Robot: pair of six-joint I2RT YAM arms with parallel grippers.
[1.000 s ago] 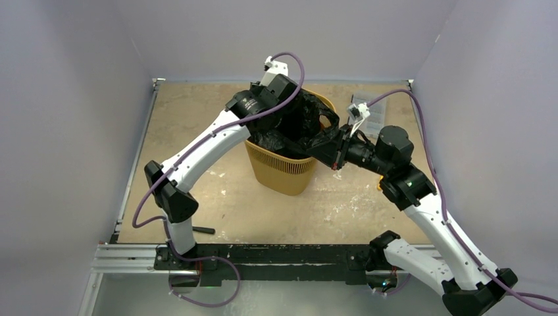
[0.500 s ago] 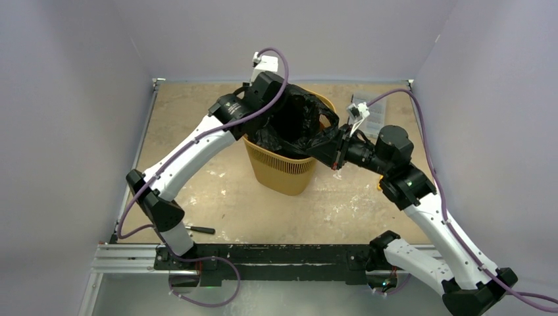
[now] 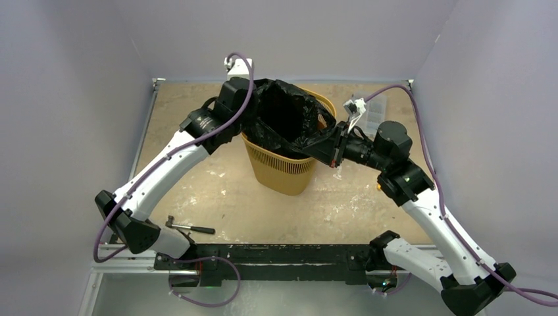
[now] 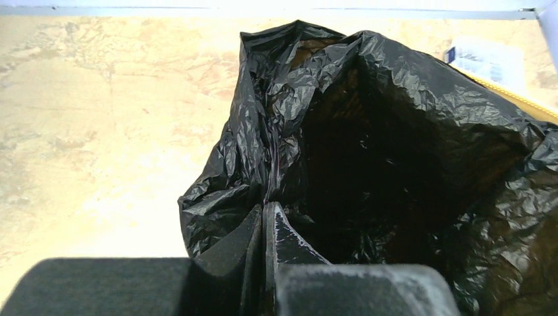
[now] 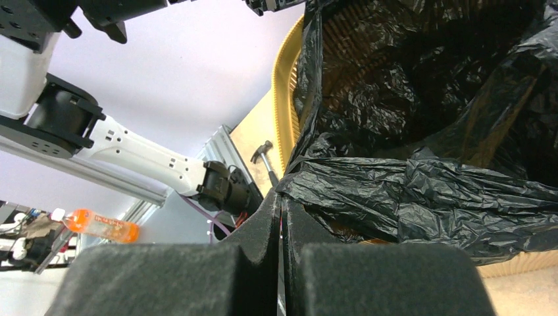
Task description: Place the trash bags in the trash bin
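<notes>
The bag (image 3: 284, 117) sits inside the bin (image 3: 279, 170), its mouth wide open. My left gripper (image 4: 265, 210) pinches one edge, and my right gripper (image 5: 281, 194) pinches the other. I think most is done; I need to tuck the edges and let go.

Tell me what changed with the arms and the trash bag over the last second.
The left gripper, shut on the trash bag, pulled leftward to the left rim of the trash bin, stretching the bag's mouth wider open. The right gripper stayed clamped on the bag at the right rim; the bin did not move.
</notes>
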